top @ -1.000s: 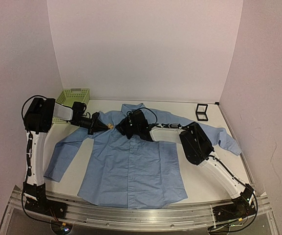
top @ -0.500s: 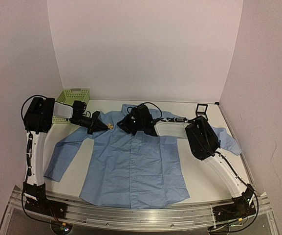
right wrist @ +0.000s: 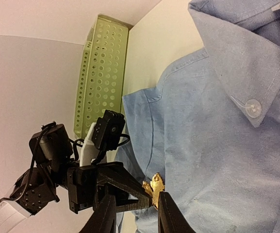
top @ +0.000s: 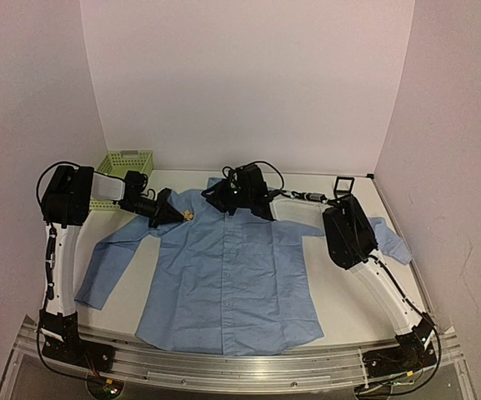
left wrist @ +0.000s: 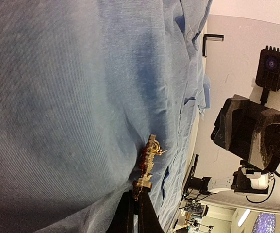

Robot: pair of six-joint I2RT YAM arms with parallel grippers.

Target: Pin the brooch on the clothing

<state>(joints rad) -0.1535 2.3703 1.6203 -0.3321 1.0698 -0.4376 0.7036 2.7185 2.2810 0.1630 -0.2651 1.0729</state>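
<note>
Your left gripper [left wrist: 135,206] is clamped on the gold end of the brooch [left wrist: 148,162]. Only its fingertips show; the rest is cut off at the bottom of the wrist view. The brooch stands edge-on against the shirt [top: 232,275], gold with a dark red patch, and you cannot tell whether its pin has entered the cloth. From above it is only a pale speck beside the collar [right wrist: 237,58], a little left of the table's middle. Your right gripper [right wrist: 137,196] hangs over the collar, fingers apart with nothing between them. The right arm [top: 348,237] hides part of the sleeve near the table's right edge. A green basket [top: 123,162] sits in the far left corner, a small black box [top: 344,189] in the far right.
</note>
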